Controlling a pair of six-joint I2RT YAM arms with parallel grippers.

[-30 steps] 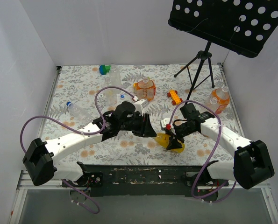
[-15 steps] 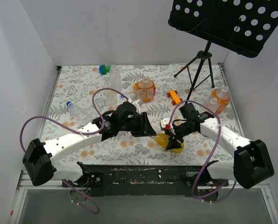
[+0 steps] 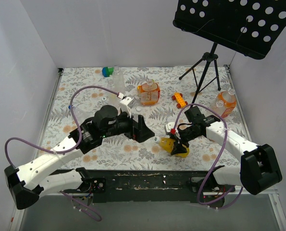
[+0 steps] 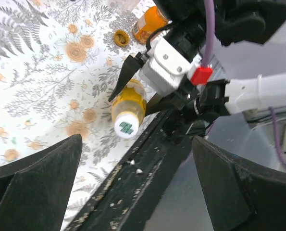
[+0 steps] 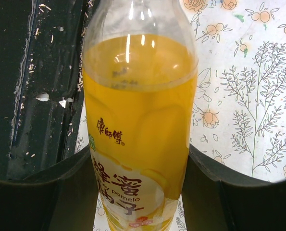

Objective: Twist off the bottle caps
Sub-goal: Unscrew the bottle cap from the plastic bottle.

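Your left arm has swung back and away from the bottle, and its claw, clamped tight a second ago, now stands spread wide. That left gripper [image 3: 143, 131] holds nothing and hangs well apart from the work, aimed across the floral cloth [image 3: 128, 150] at its partner. The right gripper [image 3: 174, 145] pinches the yellow drink bottle [image 5: 138, 134] around its body, fingers [image 5: 37, 192] pressed to both sides. The bottle is held at a slant, with its neck raised and turned toward the left arm. On that neck a white cap [image 4: 126, 126] with a green mark appears to sit in place; you cannot tell from these views whether it is loosened. A loose yellowish cap [image 4: 119, 37] lies farther off on the cloth.

Watch three things. If the white cap is already slack, a nearly full bottle held at a slant can leak or spill when you touch it again. The bottle is smooth and round, so it may spin inside the right fingers when you twist, and then the cap does not come undone. The bottle also lies just beside the black rail [image 4: 147, 159] at the table's near edge. A slip of the right grip, or a knock from those wide left jaws on the way back in, could send it rolling off the cloth.
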